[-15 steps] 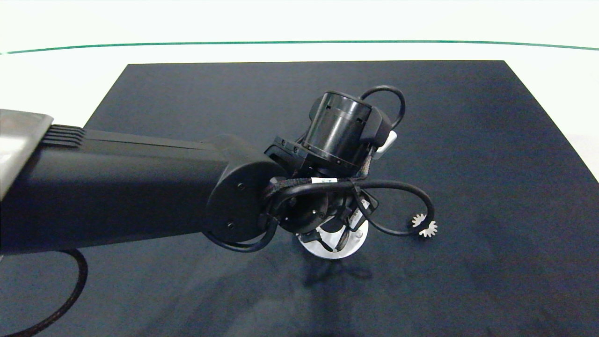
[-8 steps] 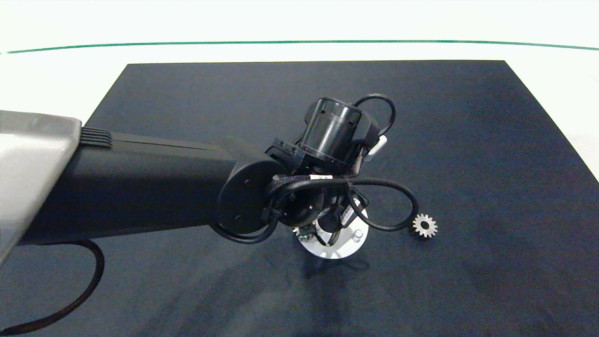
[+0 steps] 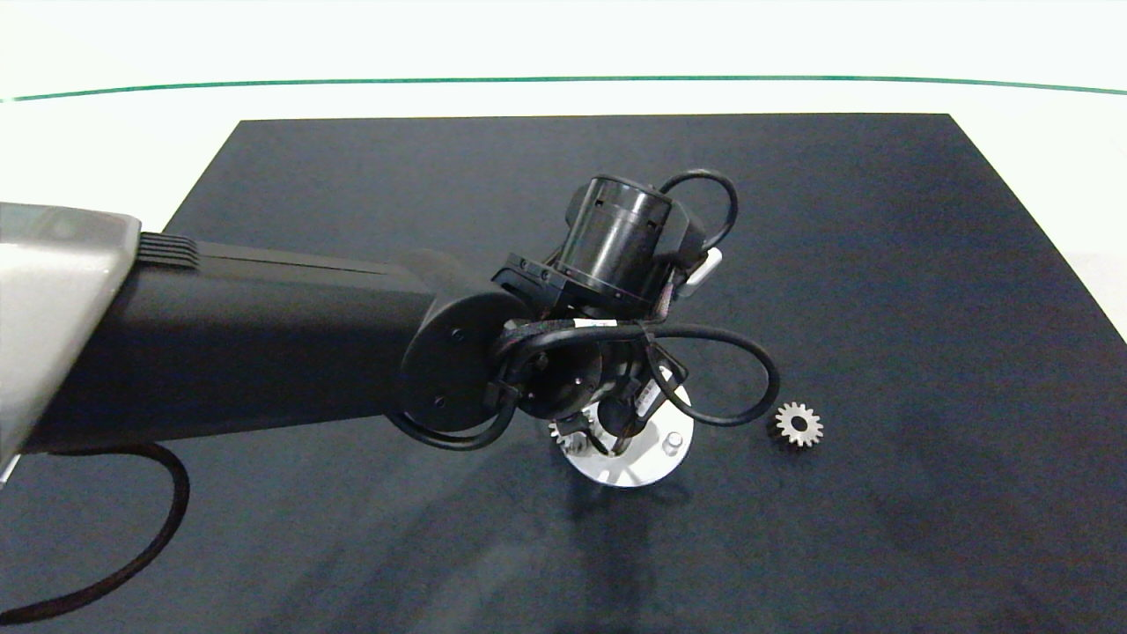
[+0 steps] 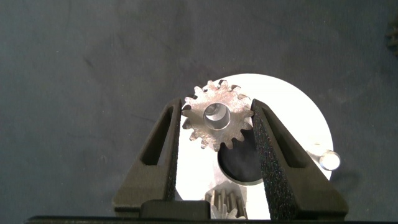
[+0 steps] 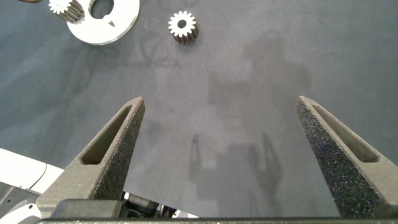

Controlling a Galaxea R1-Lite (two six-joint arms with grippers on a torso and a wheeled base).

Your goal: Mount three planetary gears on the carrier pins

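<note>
Landmark: white carrier disc [image 3: 629,458], lying flat on the dark mat [image 3: 880,264]; all places given from it.

Left gripper [image 4: 217,134]: directly above the disc, arm entering from the left side of the head view; fingers [image 4: 163,146] closed onto a gear with a round bore, one pad against its teeth on each side; held gear [image 4: 217,120] sits level over the disc's rim area, next to the large central hole [image 4: 239,167]; whether its bore is already on a pin, cannot tell, since the gear covers whatever is under it.

Second gear [image 4: 225,203]: on the disc, on the side of the central hole opposite the held one; only its top edge shows in the left wrist view, the rest cut off by the gripper body; in the right wrist view it stands at the disc's edge and overhangs the rim.

One bare carrier pin [image 3: 673,439]: upright on the disc near its rim, apart from both gears.

Third gear [image 3: 799,424]: lying flat on the mat beside the disc, on the side away from the left arm, not touching it; nothing grips it.

Right gripper [image 5: 230,155]: well away from the disc, over bare mat; fingers spread wide, nothing between them; disc and loose gear both visible far ahead of it.
</note>
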